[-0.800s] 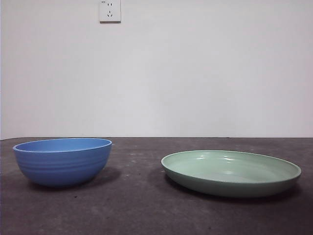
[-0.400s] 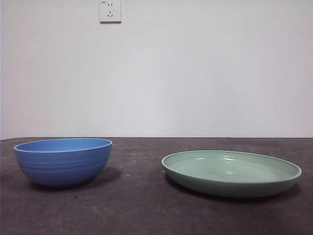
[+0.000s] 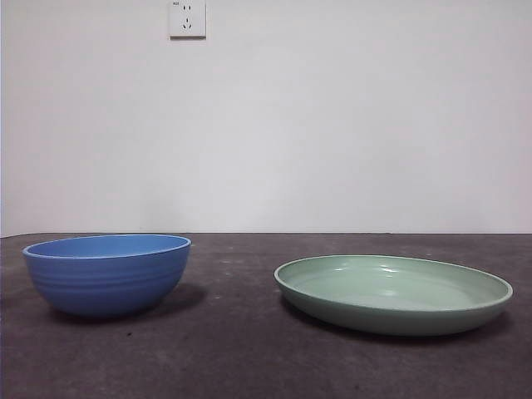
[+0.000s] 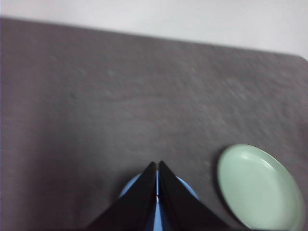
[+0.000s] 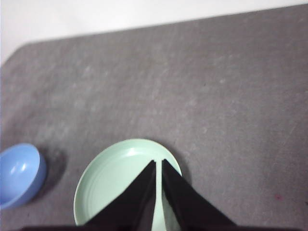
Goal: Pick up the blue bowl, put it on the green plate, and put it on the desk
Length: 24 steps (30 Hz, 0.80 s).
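Directly below our left end effector (image 4: 157,166), jaws pressed together, the blue bowl (image 3: 106,273) sits upright on the worktop (image 3: 233,349). Our right end effector (image 5: 158,163), likewise closed, hangs above the green plate (image 3: 393,293). We judge the bowl light, stiff, slightly slick; grip its rim wall.

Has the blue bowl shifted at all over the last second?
No. In the front view the blue bowl sits at the same spot on the desk, under the wall socket, same gap to the green plate.
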Each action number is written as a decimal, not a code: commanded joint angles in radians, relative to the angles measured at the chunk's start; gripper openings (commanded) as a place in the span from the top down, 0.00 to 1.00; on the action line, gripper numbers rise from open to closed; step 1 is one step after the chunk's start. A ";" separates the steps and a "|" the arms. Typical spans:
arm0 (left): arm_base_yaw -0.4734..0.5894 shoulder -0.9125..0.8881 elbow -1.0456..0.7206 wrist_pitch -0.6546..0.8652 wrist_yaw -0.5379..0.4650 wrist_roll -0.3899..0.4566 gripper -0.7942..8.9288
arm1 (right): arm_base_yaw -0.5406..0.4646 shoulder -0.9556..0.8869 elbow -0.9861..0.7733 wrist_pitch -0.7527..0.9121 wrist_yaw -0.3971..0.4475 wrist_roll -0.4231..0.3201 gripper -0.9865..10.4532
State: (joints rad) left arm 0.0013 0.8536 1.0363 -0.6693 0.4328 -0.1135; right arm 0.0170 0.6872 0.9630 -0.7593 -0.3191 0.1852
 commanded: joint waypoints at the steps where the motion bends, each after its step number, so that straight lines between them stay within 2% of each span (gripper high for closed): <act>1: -0.003 0.063 0.081 -0.028 0.070 0.023 0.91 | 0.002 0.070 0.061 -0.048 -0.030 -0.100 0.90; 5: -0.003 0.111 0.113 -0.034 0.093 0.023 0.91 | 0.002 0.138 0.081 -0.080 -0.066 -0.122 0.90; 13: -0.003 0.121 0.113 -0.061 0.093 0.023 0.91 | 0.002 0.169 0.081 -0.080 -0.070 -0.113 0.90; 15: -0.003 0.121 0.113 -0.063 0.093 0.023 0.88 | 0.002 0.167 0.081 -0.079 -0.074 -0.112 0.90; 18: -0.003 0.121 0.113 -0.065 0.093 0.022 0.79 | 0.002 0.167 0.081 -0.082 -0.074 -0.106 0.90; 21: -0.003 0.121 0.113 -0.064 0.093 0.022 0.62 | 0.002 0.167 0.081 -0.082 -0.077 -0.094 0.87; 24: -0.004 0.121 0.113 -0.064 0.092 0.015 0.42 | 0.002 0.167 0.081 -0.082 -0.077 -0.091 0.65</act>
State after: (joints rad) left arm -0.0006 0.9684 1.1252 -0.7387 0.5217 -0.1101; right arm 0.0170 0.8513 1.0279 -0.8482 -0.3927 0.0841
